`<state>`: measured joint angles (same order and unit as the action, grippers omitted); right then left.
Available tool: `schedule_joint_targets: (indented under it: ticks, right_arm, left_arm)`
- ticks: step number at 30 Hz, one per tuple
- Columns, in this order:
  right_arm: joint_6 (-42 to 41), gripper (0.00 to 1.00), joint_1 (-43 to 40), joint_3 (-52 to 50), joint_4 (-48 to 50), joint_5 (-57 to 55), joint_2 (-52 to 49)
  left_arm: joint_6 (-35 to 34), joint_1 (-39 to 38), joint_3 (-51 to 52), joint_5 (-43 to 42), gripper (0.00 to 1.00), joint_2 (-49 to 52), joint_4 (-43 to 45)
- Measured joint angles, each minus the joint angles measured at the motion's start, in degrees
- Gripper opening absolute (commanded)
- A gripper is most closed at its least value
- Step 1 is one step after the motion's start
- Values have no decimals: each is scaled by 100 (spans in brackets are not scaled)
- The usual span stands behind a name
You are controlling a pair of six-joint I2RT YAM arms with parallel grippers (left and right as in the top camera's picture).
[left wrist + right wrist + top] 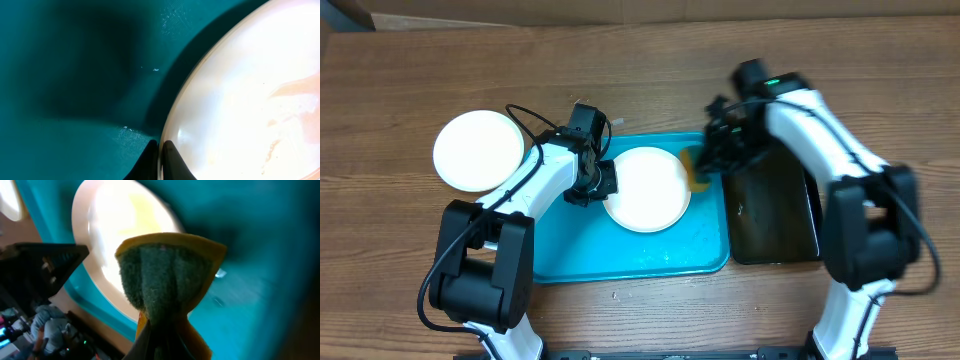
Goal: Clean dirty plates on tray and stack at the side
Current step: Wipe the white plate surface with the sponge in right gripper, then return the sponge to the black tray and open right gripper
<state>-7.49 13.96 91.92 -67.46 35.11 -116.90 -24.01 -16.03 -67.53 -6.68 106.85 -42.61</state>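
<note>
Overhead, tray (570, 262): turquoise, mid-table; black tub (775, 215) at its 3 o'clock.
Plate 1 (645, 190): white, on tray toward 12 o'clock; orange smear (295, 95) shows in left wrist view.
Plate 2 (477, 150): white, on table, off tray at 10 o'clock.
Left gripper (608, 186): fingers (172, 160) clamped on plate 1's rim at 9 o'clock.
Right gripper (160, 340): fingers clamped on sponge (167, 280), green face out, by plate 1's 2 o'clock rim.

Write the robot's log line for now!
left gripper: shut on plate | right gripper: shut on sponge | plate: on tray
</note>
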Motion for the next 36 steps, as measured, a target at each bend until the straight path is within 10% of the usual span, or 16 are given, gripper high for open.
schedule_joint_targets:
  ticks: [14, 24, 36]
  right_arm:
    - [363, 4, -1261, -127, -713, -1502, 874]
    - [-24, 4, -1244, -1362, 675, -2712, 874]
    - [-315, 62, -1244, -1893, 1325, -2914, 872]
  left_arm:
    - [0, 0, 0, 0, 7, 0, 2]
    - [2, 0, 0, 0, 13, 0, 68]
    - [0, 0, 0, -2, 22, 0, 107]
